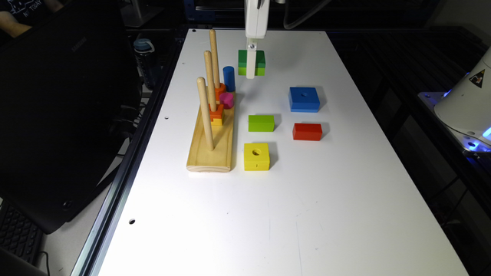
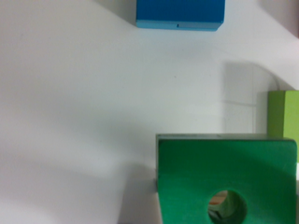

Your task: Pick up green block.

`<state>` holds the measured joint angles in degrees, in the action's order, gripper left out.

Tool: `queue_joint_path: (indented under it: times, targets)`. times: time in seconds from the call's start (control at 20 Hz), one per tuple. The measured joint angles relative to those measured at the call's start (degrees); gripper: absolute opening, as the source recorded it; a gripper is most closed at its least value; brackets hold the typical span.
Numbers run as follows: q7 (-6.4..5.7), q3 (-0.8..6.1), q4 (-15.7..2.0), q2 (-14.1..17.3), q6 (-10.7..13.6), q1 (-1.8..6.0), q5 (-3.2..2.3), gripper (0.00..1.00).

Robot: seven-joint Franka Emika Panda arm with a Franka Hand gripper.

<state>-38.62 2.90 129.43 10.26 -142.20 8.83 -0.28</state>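
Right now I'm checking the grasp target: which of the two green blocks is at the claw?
The green block with a dark green top layer over lime and a centre hole, held in the claw. The solid lime block lies nearer the camera, beside the red block.

My finger is covering the middle of the green block (image 1: 260, 61) in the exterior view, hiding its hole. In the wrist view the picture's edge is cutting off that block, and I cannot tell what the blurred shapes inside its hole are. The edge is also cropping the blue block (image 2: 179, 14) and the lime block (image 2: 283, 114) there. My fingers are not showing clearly enough to tell their spread. The pegs are partly hiding the orange pieces (image 1: 217, 111) on the rack.
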Motion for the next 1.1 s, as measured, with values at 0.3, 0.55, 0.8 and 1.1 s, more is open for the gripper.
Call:
queue_joint_path:
  times: [0.3,0.55,0.8,1.1]
  targets:
    - [0.00,0.03,0.04,-4.5,4.4,0.00,0.15,0.00]
    - [0.00,0.04,-0.52,-5.6,5.6,0.00,0.17,0.00]
    - [0.00,0.06,-1.01,-8.5,8.9,0.00,0.31,0.00]
    - [0.00,0.06,-1.92,-9.2,10.2,0.00,0.33,0.00]
